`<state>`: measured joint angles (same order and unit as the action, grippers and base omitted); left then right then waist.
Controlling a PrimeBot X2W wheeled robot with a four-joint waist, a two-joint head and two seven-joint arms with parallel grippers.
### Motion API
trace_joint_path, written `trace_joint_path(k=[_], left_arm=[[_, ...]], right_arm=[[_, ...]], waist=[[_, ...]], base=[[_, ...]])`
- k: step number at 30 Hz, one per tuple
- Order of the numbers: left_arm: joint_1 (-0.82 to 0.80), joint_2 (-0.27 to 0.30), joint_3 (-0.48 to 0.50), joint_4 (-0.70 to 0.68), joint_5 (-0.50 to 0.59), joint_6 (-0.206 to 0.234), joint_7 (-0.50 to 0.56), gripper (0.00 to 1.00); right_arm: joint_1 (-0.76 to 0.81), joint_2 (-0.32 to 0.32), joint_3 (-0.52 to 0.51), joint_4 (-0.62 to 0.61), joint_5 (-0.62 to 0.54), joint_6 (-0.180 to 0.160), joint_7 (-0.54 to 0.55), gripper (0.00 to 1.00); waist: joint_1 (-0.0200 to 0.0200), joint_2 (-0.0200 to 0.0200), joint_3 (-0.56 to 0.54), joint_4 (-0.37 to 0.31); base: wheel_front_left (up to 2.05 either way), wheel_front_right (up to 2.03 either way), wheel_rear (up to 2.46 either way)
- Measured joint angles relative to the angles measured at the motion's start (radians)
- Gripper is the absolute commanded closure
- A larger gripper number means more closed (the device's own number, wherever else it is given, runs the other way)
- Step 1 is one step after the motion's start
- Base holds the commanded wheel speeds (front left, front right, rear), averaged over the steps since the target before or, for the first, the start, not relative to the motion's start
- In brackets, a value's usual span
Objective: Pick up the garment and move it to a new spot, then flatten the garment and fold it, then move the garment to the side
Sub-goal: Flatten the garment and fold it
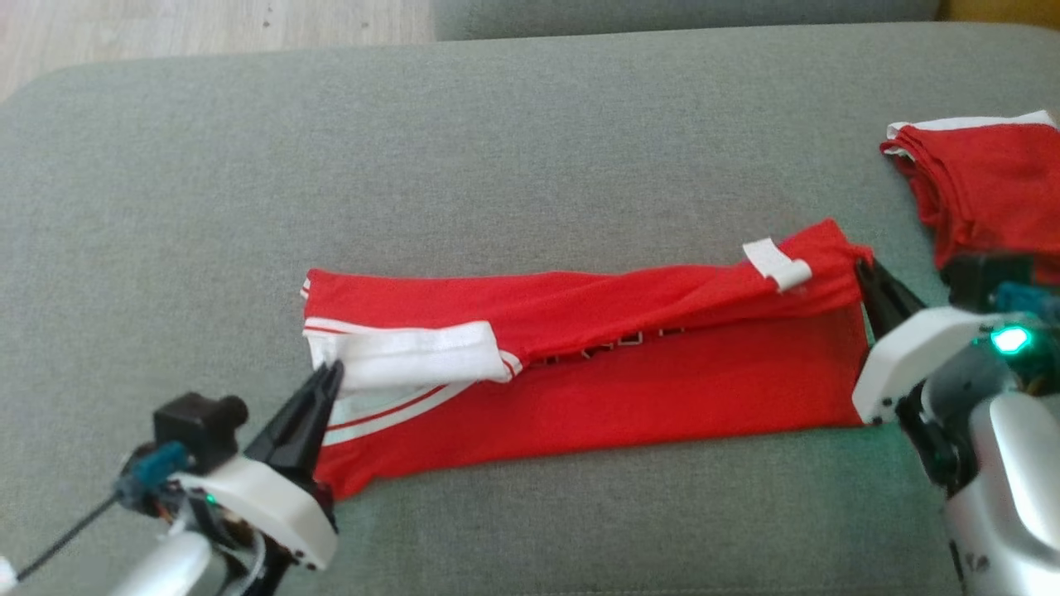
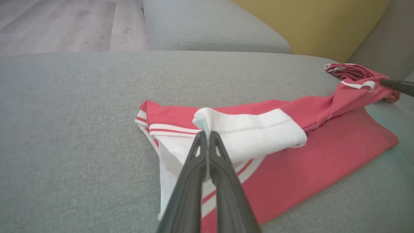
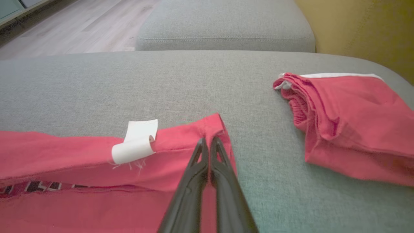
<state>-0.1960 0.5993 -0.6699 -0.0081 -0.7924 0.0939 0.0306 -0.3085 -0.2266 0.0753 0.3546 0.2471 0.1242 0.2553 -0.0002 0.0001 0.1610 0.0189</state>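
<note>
The grey sofa cushion (image 1: 530, 124) takes almost the whole head view, and the red garment (image 1: 662, 381) lies across its middle as a long band from the lower left to the right of the frame. Its far long edge is already turned over toward the near one, so I judge the folding step is in hand. A second red garment (image 1: 985, 182), already folded, rests apart at the upper right.

The next move probably calls for both ends to travel together at equal height, so the fold line stays straight and the cloth does not twist.

The left end effector (image 1: 331, 372) at the lower left has its fingers pressed together, pinching the edge of the white band (image 1: 414, 356) of the garment. The right end effector (image 1: 861, 269) at the right is also pressed together, pinching the red corner of the garment just beside the small white label (image 1: 778, 263).
</note>
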Motion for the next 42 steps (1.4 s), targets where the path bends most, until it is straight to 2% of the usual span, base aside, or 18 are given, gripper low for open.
trace_joint_path(k=[1, 2, 3, 4, 9, 14, 20, 25, 29, 38, 42], left_arm=[[0.0, -0.01, -0.006, 0.012, 0.0, 0.0, -0.007, 1.0], [0.0, -0.021, -0.01, 0.026, 0.002, 0.004, -0.016, 0.97], [0.0, -0.032, -0.011, 0.041, 0.004, 0.009, -0.027, 0.58], [0.001, -0.041, -0.011, 0.055, 0.008, 0.013, -0.043, 0.0], [0.03, -0.069, -0.004, 0.093, 0.012, 0.043, -0.123, 0.0], [0.074, -0.08, 0.031, 0.102, 0.037, 0.106, -0.211, 0.0], [0.095, -0.101, 0.059, 0.088, 0.054, 0.15, -0.251, 0.0], [0.119, -0.11, 0.088, 0.062, 0.065, 0.185, -0.262, 0.0], [0.129, -0.119, 0.096, 0.049, 0.065, 0.198, -0.271, 0.0], [0.164, -0.132, 0.12, 0.02, 0.072, 0.226, -0.271, 0.0], [0.166, -0.132, 0.122, 0.007, 0.074, 0.234, -0.276, 0.0]], right_arm=[[0.012, 0.003, -0.007, -0.004, -0.004, 0.0, 0.0, 0.82], [0.023, 0.01, -0.017, -0.008, -0.011, 0.0, 0.0, 0.35], [0.034, 0.016, -0.023, -0.015, -0.018, 0.0, 0.0, 0.0], [0.044, 0.023, -0.028, -0.02, -0.025, 0.0, 0.0, 0.0], [0.091, 0.06, -0.073, -0.054, -0.038, 0.0, -0.019, 0.0], [0.157, 0.095, -0.141, -0.122, -0.04, 0.0, -0.037, 0.0], [0.213, 0.131, -0.203, -0.208, -0.041, 0.0, -0.042, 0.0], [0.215, 0.142, -0.223, -0.228, -0.064, 0.0, 0.002, 0.0], [0.203, 0.148, -0.228, -0.171, -0.085, 0.0, 0.038, 0.0], [0.137, 0.147, -0.332, 0.059, -0.153, 0.0, 0.052, 0.0], [0.128, 0.148, -0.348, 0.119, -0.158, 0.0, 0.061, 0.0]], waist=[[0.0001, 0.0, -0.003, 0.001], [0.0001, 0.0, -0.006, 0.001], [0.0, 0.0, -0.009, 0.001], [0.0001, 0.0, -0.012, 0.0], [0.0001, 0.0, -0.021, -0.006], [0.0001, 0.0, -0.03, 0.0], [0.0002, 0.0, -0.041, 0.01], [0.0001, 0.0, -0.053, 0.026], [0.0001, 0.0, -0.054, 0.051], [0.0002, 0.0, -0.041, 0.123], [0.0002, 0.0, -0.04, 0.141]], base=[[0.0, 0.0, 0.0], [0.0, 0.0, 0.0], [0.0, 0.0, 0.0], [0.0, 0.0, 0.0], [0.0, 0.0, 0.0], [0.0, 0.0, 0.0], [0.0, 0.0, 0.0], [0.0, 0.0, 0.0], [0.0, 0.0, 0.0], [0.0, 0.0, 0.0], [0.0, 0.0, 0.0]])
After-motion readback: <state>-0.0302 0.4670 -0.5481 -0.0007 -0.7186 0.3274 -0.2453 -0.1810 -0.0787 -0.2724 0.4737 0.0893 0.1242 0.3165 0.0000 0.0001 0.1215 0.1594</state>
